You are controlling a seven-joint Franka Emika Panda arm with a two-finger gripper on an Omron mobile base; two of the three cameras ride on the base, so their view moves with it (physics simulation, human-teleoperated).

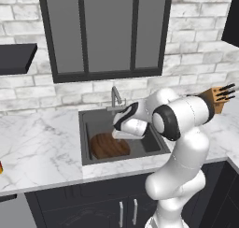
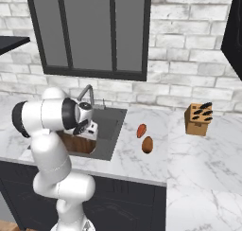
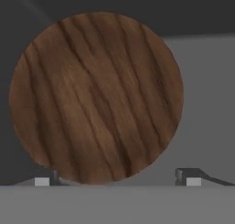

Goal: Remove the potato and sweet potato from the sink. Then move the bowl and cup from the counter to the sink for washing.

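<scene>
Sink (image 1: 88, 124) w/ bowl (image 1: 109, 146) inside, pincer (image 3: 117, 178) wide open just above it, holding nothing.

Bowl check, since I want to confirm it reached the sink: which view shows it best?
The hand view: the bowl shows whole, from above. The left base view shows it in the sink, partly behind the arm; the right shows a good part of it.
</scene>
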